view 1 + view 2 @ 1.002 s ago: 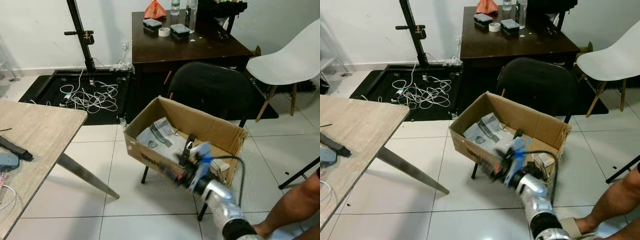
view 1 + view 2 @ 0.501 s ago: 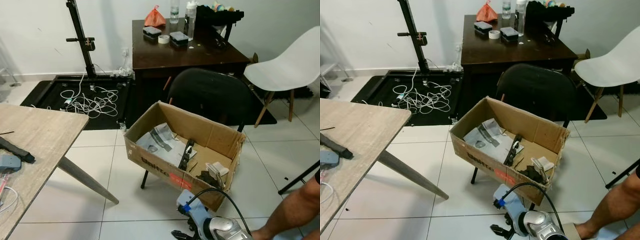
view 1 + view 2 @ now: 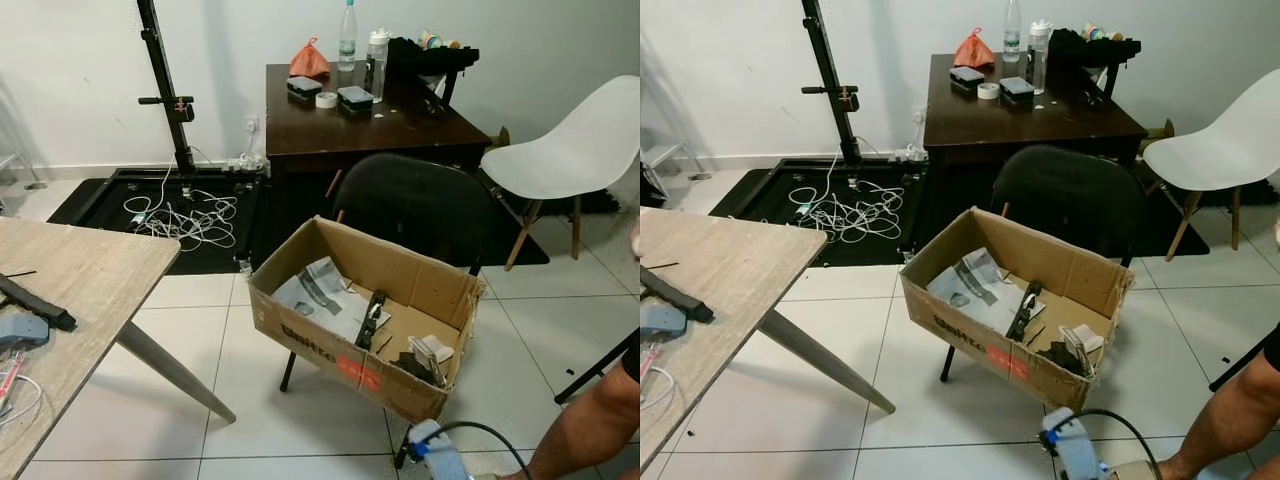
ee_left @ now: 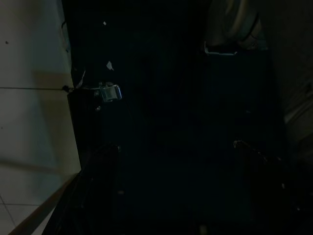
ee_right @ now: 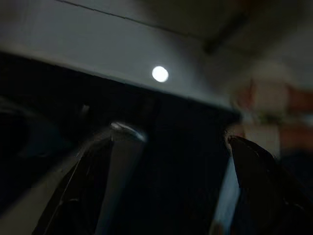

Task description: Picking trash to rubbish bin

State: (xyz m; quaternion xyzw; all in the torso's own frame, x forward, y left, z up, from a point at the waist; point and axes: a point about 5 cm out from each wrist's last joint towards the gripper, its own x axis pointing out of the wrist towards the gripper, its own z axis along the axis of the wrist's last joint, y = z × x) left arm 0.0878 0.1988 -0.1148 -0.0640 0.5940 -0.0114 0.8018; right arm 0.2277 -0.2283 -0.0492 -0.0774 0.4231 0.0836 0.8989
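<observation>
Currently listed: one cardboard box (image 3: 365,310) serving as the rubbish bin, open-topped, resting on the seat of a black chair (image 3: 420,205) in the middle of the tiled floor (image 3: 200,400). Contents: crumpled grey-and-white paper (image 3: 318,290) at the end nearer the wooden table (image 3: 70,290), a slim black piece (image 3: 370,318) leaning near the centre, and a small dark-and-white wad (image 3: 425,355) at the other end. Handling, by judgement: the paper looks light, soft and easily crushed, best pinched at a raised fold; the black piece looks stiff and would take a grip across its narrow middle; the box itself seems light and thin-walled, liable to tip off the seat if pushed at its rim. Right arm (image 3: 440,462): only the wrist end with a blue fitting and a black cable, low in front of the box. Right gripper (image 5: 171,161): two dark fingers (image 5: 254,166) standing apart, nothing between them. Left gripper (image 4: 176,166): hanging idle in shade, fingers apart, nothing visible between them. Also present: a person's leg (image 3: 590,430) beside the box.
</observation>
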